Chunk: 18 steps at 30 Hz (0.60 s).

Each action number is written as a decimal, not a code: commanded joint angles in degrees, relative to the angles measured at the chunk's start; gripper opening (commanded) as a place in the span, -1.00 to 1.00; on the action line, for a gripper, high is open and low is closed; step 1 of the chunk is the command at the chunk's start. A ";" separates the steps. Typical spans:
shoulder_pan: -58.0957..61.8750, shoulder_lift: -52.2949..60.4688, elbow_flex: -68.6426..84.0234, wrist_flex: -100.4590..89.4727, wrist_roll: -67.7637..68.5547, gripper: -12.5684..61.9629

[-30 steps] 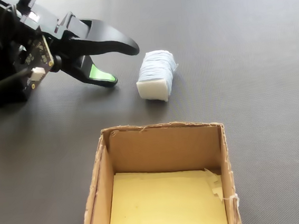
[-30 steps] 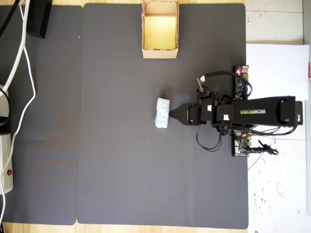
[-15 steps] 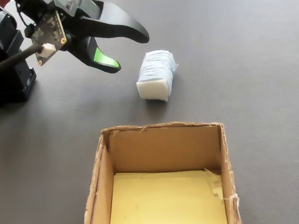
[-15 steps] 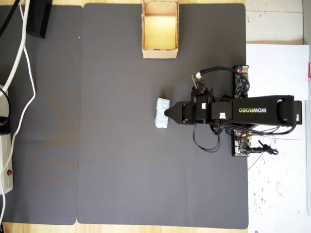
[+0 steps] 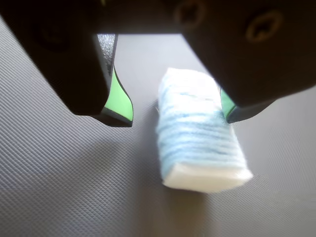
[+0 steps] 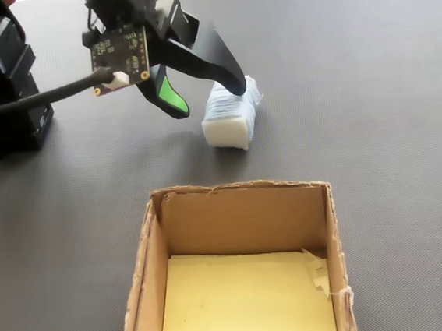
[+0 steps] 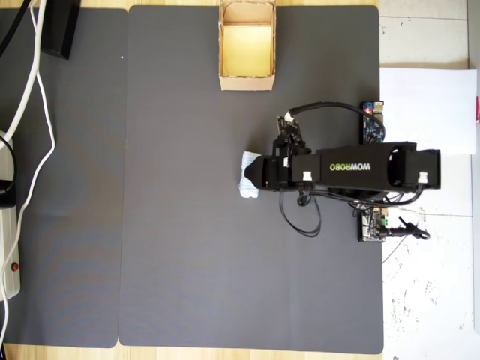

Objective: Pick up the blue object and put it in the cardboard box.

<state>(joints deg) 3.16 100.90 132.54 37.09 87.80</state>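
- The claw stands with its jaws apart, 1 green-lined tip at centre left of the wrist view and the other at centre right, neither one pressing on anything.
- The blue object lies on its side on the dark mat in the middle of the wrist view, between the 2 tips but nearer the right one; whether that tip touches it cannot be told.
- In the fixed view the claw sits in the upper middle of the frame, just above and left of the blue object, its black upper jaw overlapping the object's top end.
- 1.0 s ago the claw was at the upper left of that view, just left of the object; it has since moved rightward over it.
- The blue object rests in the same spot as before, on the same side.
- In the overhead view the arm reaches farther left than it did 0.5 s ago, and its front now covers the right part of the blue object at frame centre.
- The cardboard box fills the lower middle of the fixed view, open side up, yellowish floor bare, well apart from the object.
- In the overhead view the cardboard box sits at the top centre edge of the mat, unmoved.
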 commanded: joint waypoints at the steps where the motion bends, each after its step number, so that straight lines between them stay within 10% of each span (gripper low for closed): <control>1: -0.18 -1.14 -6.15 -0.26 0.44 0.25; 18: -1.41 -13.45 -8.26 -5.45 -1.41 0.00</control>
<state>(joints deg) 2.72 88.33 125.16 37.27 85.43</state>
